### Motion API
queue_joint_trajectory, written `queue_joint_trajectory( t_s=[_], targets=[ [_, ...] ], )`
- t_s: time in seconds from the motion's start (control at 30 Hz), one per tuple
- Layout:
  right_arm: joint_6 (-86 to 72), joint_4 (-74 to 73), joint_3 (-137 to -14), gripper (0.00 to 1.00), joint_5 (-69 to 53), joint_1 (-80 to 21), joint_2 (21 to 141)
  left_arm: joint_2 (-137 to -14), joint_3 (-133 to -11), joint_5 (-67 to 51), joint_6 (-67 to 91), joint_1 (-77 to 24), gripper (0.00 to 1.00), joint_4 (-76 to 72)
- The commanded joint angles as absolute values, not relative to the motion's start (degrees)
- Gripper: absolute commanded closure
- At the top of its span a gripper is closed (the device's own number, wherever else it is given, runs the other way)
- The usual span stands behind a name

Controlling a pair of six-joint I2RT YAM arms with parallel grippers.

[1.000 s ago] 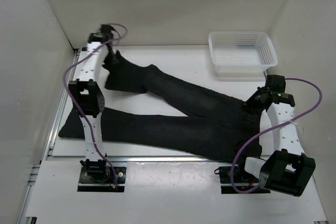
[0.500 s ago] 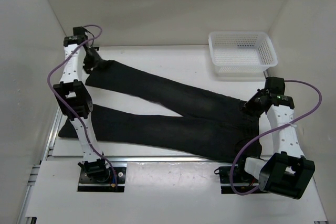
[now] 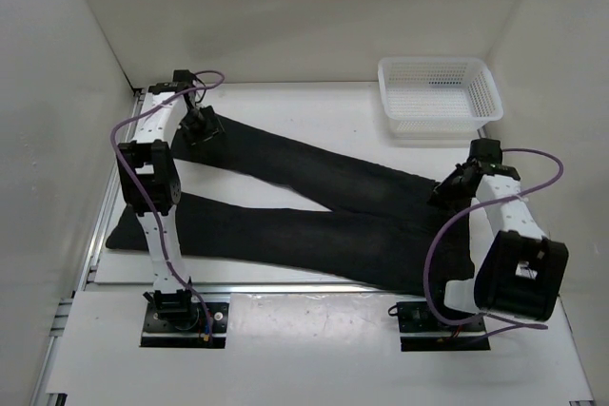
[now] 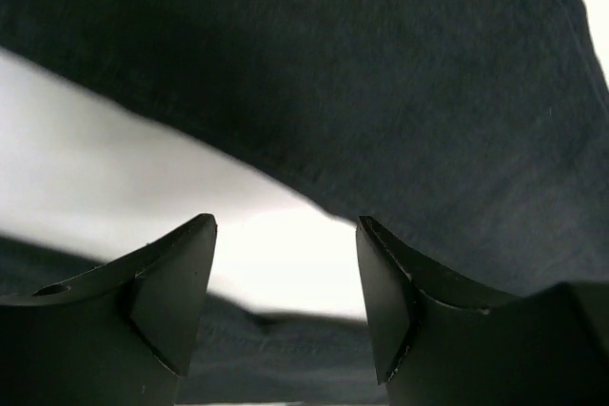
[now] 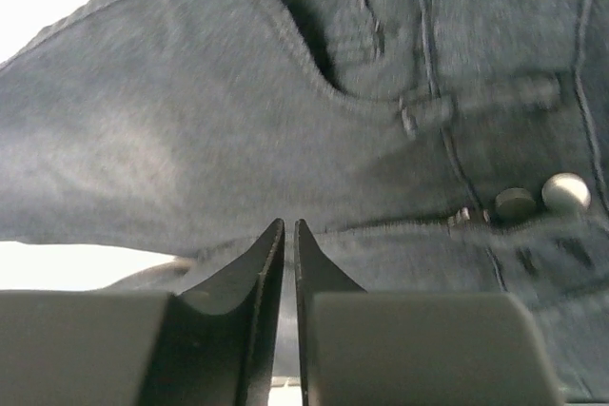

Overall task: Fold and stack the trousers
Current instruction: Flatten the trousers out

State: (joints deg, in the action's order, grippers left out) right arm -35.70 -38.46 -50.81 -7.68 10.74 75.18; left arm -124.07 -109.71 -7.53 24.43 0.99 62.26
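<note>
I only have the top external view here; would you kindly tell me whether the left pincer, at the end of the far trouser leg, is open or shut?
Observer: It is open. In the left wrist view, the left pincer has its fingers well apart. They hold nothing, and the table and the trousers show beyond them.
Operator: Thank you. And what about the right pincer by the waistband?
Observer: The right pincer is shut. Its fingertips nearly touch, and no fabric shows between them.
</note>
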Motion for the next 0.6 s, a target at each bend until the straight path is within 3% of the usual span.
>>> queue_joint_trajectory(
  t_s=[0.0,0.27,0.57],
  targets=[
    [-37.3,-33.3,-51.8,0.84,-7.8,10.5,79.4,-127.6,-114.0,-8.7,23.7,0.8,0.28,61.3],
    [-41.6,-30.8,-55.7,0.75,-2.8,10.5,93.3,-132.4,-119.2,-5.2,23.7,1.3,0.29,63.8],
    [-42.1,-32.0,-68.1,0.75,0.2,10.0,104.4,-137.1,-124.9,-4.1,22.5,3.1,0.30,66.1]
  ],
)
